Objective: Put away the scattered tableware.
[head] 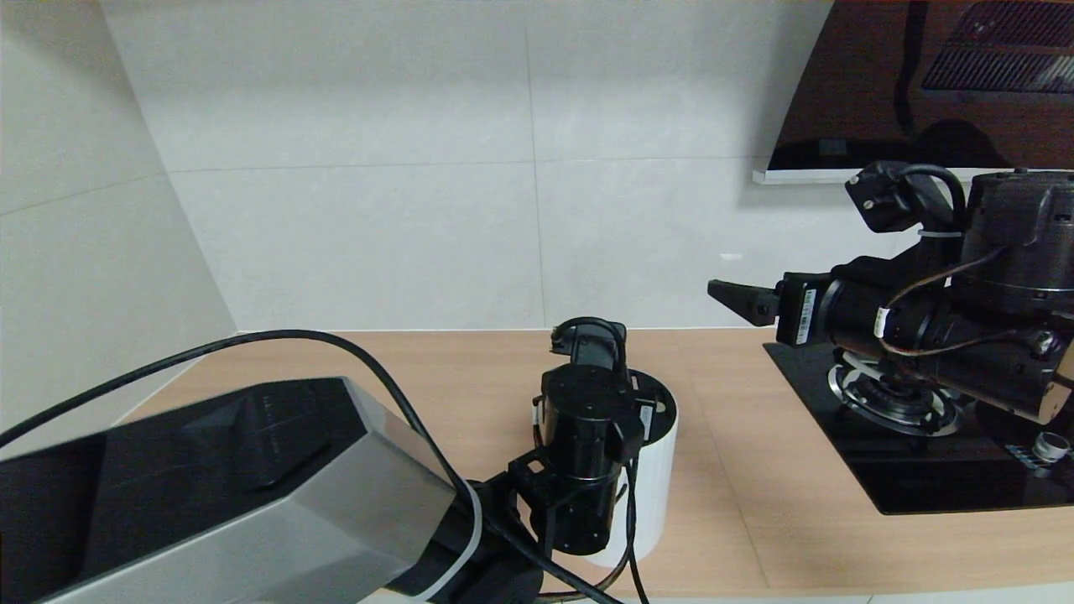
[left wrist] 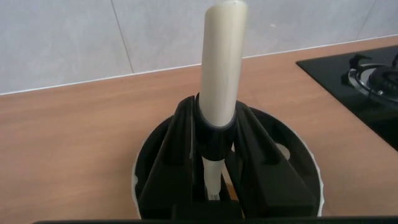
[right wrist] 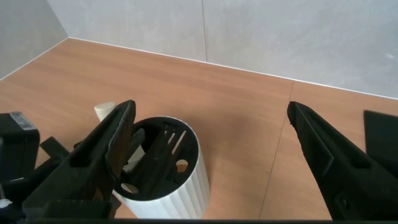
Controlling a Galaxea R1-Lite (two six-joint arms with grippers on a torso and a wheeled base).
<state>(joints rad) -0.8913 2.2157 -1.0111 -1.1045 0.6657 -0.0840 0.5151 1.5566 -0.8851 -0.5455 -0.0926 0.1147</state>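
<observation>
left gripper point(left wrist: 217, 127) pinches cream-handled utensil point(left wrist: 224, 56) at its dark collar | long axis upright, handle up, lower end down inside white utensil holder point(head: 659, 470) on wooden countertop point(head: 470, 369) | working end hidden, possibly a spatula | head view: wrist covers utensil | right gripper point(right wrist: 210, 112) spread wide, raised near gas hob point(head: 889, 478)

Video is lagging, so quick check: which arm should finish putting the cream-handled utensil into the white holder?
Left. Its gripper is shut on the cream-handled utensil, upright right over the white holder with its lower end inside. The right gripper hangs open, off toward the stove, holding nothing.
</observation>
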